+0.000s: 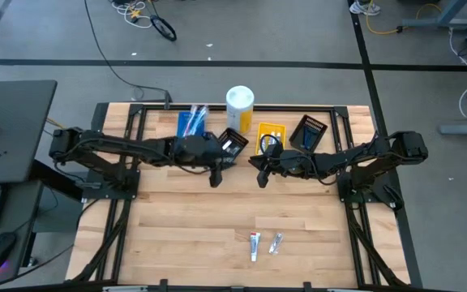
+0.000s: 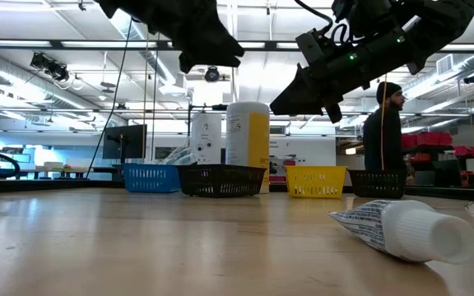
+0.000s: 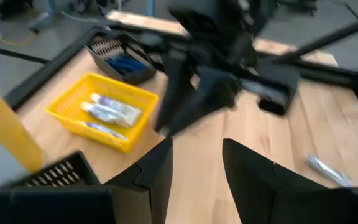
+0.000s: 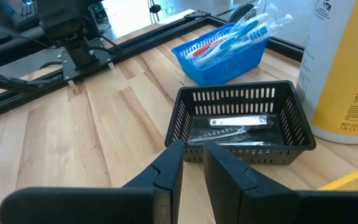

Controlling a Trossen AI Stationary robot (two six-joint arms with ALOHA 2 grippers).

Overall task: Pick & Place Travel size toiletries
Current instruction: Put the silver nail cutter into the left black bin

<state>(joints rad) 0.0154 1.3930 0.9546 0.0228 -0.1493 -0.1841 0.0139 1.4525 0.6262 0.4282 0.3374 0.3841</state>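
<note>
Wooden table (image 1: 185, 235), tubes (image 1: 263, 243) apparently beyond end effectors

Two small toiletries lie loose on the wooden worktop (image 1: 185, 235), near its front edge and well apart from the rest. One is a white squeeze tube with a red end (image 1: 254, 245), lying flat; just beside it, apart from it, lies a smaller silvery crinkled tube (image 1: 276, 242), angled. From table height, a white-capped crinkled tube (image 2: 401, 228) lies on its side.

Pale-blue and red toothbrushes in clear wrappers (image 4: 241, 31) stand bundled and tilted in a blue plastic basket (image 4: 216, 68). White tubes with purple marks (image 3: 112, 112) lie flat in a yellow basket (image 3: 73, 93). Shiny metal tools, apparently nail clippers (image 4: 238, 127), lie in a black mesh basket (image 4: 291, 134). Dark blue items (image 3: 126, 64), too blurred to identify, fill another black basket (image 3: 98, 46).
</note>
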